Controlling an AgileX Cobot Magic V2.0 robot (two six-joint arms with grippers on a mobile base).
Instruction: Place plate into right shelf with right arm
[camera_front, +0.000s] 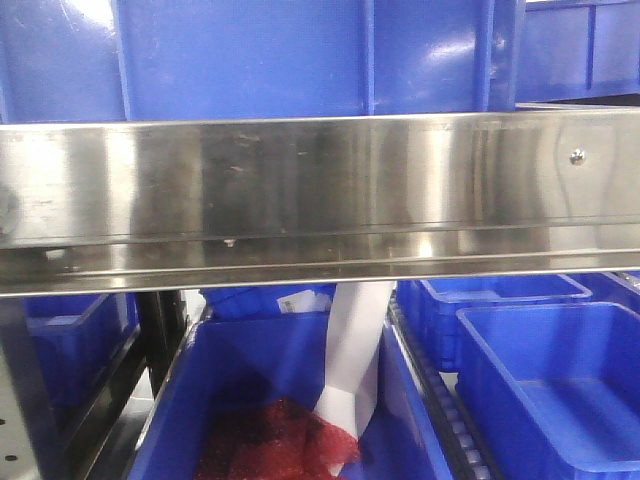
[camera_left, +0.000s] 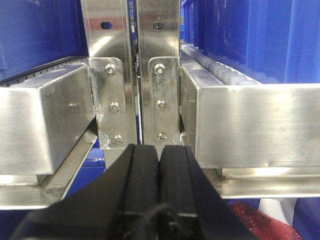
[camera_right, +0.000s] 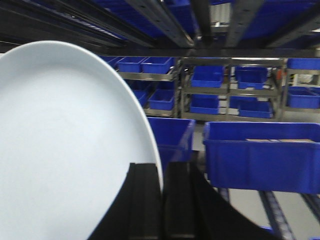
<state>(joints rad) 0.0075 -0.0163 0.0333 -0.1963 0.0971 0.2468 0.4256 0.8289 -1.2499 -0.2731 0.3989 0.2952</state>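
Right gripper (camera_right: 161, 200) clamped on rim of white plate (camera_right: 65, 150) — plate cut off at frame's left and bottom. Left gripper (camera_left: 159, 165) pressed together, empty — base lost below frame.

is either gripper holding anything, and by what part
The right gripper holds the white plate, pinched at its rim. The left gripper is shut with nothing between its fingers.

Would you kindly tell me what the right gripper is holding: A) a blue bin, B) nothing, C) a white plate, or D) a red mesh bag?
C: the right gripper is clamped on the rim of the white plate.
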